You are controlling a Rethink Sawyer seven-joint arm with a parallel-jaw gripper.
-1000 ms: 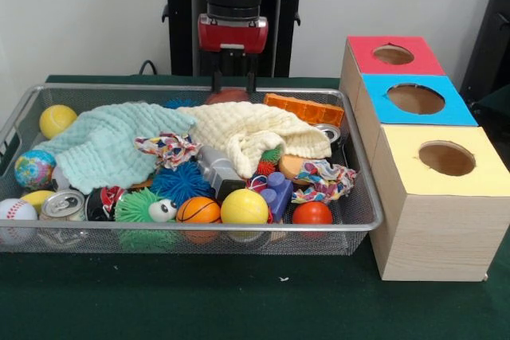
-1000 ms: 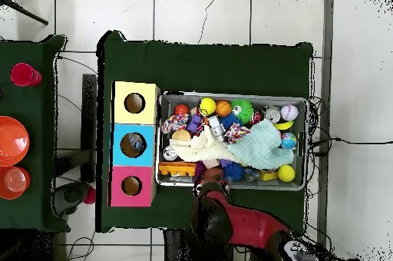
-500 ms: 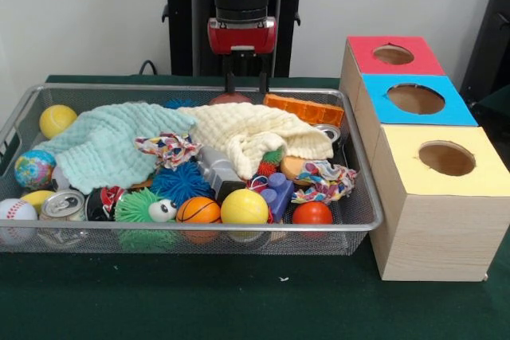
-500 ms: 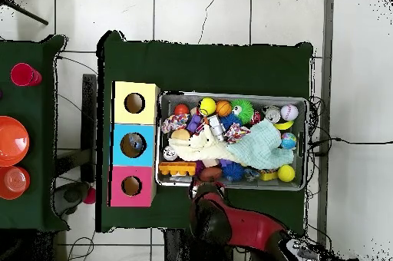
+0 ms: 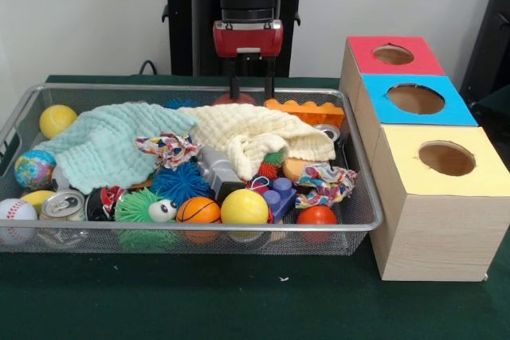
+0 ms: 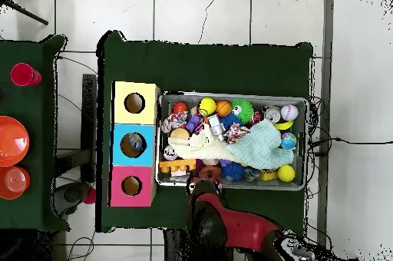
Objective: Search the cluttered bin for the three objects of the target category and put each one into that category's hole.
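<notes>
From where I stand the job looks barely started. The wire bin (image 5: 362,197) on the green worktop (image 5: 239,300) is full: a pale green cloth (image 5: 107,145) and a cream cloth (image 5: 255,133) lie over the middle, and round them sit balls of every sort, among them a yellow ball (image 5: 244,207), a small basketball (image 5: 198,210), a baseball (image 5: 16,211), a globe ball (image 5: 33,169) and an orange-red ball (image 5: 317,215). There are also spiky toys, a drink can (image 5: 62,204), blue blocks (image 5: 275,194) and knotted rope toys (image 5: 323,182). I cannot tell which category is wanted, so I cannot say which three things count.

The gripper (image 5: 251,89) hangs over the bin's far edge with its two fingers apart and pointing down. Between them, at the rim, sits a reddish-brown rounded thing (image 5: 233,99), mostly hidden behind the cream cloth. Whether the fingers touch it I cannot make out, and nothing appears lifted. Just beside it lies an orange toothed block (image 5: 304,111).

The three boxes stand in a row right beside the bin: the red box (image 5: 390,55), the blue box (image 5: 416,99) and the yellow box (image 5: 446,158), each with a round hole in its top. From the front the holes look dark and I see nothing in them. In the overhead view the blue box's hole (image 6: 133,144) shows something greyish inside, but I cannot tell what. So at most one item may be posted, and as I judge it, most of the searching and all the carrying seem to remain.
</notes>
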